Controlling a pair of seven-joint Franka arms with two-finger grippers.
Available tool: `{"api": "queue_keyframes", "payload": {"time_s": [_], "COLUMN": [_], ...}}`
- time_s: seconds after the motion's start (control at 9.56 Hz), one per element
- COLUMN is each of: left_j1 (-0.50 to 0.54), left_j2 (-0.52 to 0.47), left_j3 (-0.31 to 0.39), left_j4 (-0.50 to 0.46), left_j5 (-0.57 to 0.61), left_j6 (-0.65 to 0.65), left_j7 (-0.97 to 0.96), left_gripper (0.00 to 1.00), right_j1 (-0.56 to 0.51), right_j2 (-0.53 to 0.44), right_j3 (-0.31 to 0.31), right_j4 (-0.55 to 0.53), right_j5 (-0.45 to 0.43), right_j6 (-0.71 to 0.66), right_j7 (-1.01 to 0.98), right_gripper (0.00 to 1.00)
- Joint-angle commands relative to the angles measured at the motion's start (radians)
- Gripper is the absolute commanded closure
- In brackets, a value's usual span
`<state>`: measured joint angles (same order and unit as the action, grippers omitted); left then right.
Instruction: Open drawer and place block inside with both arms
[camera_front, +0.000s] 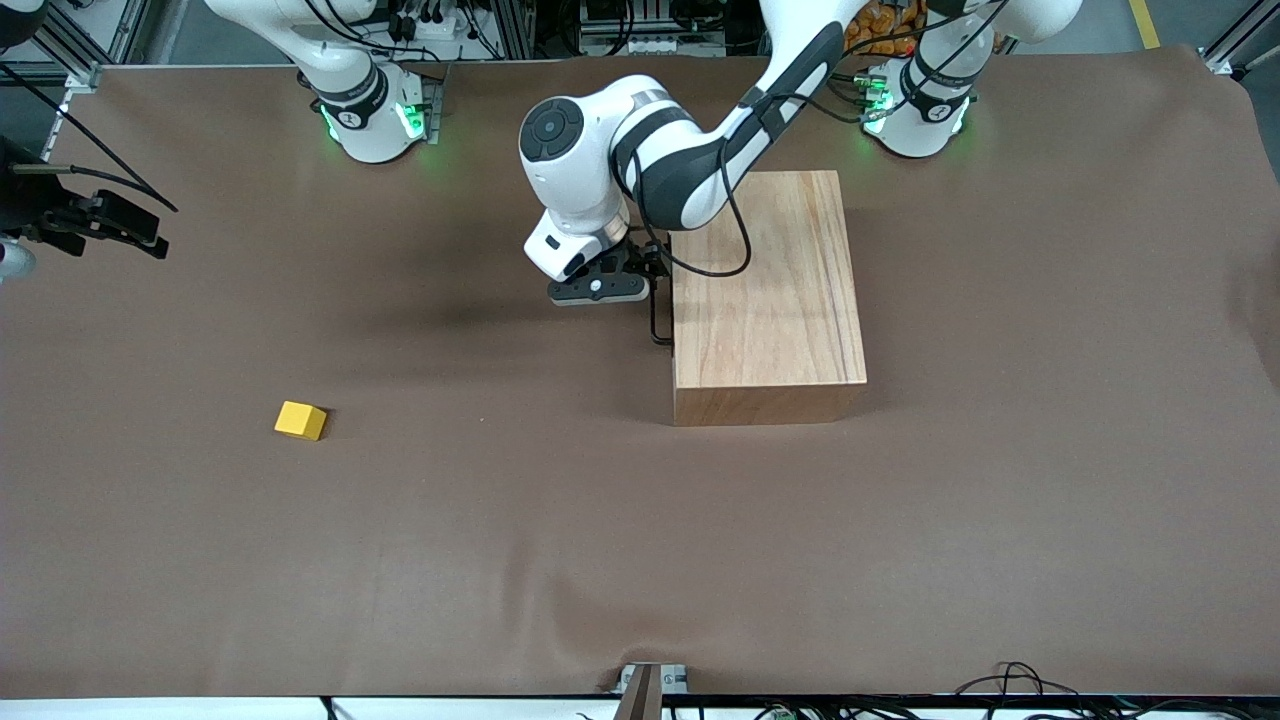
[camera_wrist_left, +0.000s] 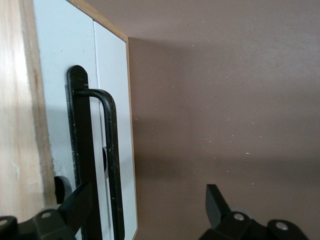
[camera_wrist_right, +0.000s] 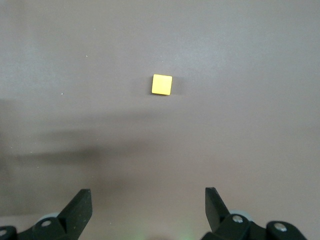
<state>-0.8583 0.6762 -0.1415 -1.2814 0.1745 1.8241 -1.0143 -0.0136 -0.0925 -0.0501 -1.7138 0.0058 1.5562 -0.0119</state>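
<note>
At box front: drawer (camera_wrist_left: 70, 60) shut, handle (camera_wrist_left: 111, 165) between spread fingers of left gripper (camera_front: 600, 287). Step: opening; next, clamp and pull. Block (camera_front: 300, 420) lying well apart toward right arm's end, below parted right gripper (camera_wrist_right: 146, 212).

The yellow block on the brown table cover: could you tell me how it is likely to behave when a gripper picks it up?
The yellow block looks solid and flat-faced, so it should stay rigid and probably won't roll. Being small, it is likely light and could slide on the table cover if nudged off-centre. The right gripper, open, seems wide enough.
</note>
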Motion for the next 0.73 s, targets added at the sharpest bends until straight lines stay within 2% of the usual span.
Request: {"api": "queue_keyframes", "payload": {"time_s": [0.0, 0.63], "left_j1": [-0.007, -0.008], "left_j2": [0.026, 0.055], "left_j3": [0.005, 0.005], "left_j4": [0.025, 0.022], "left_j5": [0.025, 0.026], "left_j6": [-0.014, -0.014], "left_j7": [0.017, 0.031], "left_gripper": [0.0, 0.0], "right_j1": [0.001, 0.004], "right_j2": [0.008, 0.008], "right_j3": [0.001, 0.001], "right_j4": [0.013, 0.013], "right_j5": [-0.012, -0.012], "right_j6": [-0.004, -0.01], "right_j7": [-0.01, -0.008], "right_gripper": [0.0, 0.0]}}
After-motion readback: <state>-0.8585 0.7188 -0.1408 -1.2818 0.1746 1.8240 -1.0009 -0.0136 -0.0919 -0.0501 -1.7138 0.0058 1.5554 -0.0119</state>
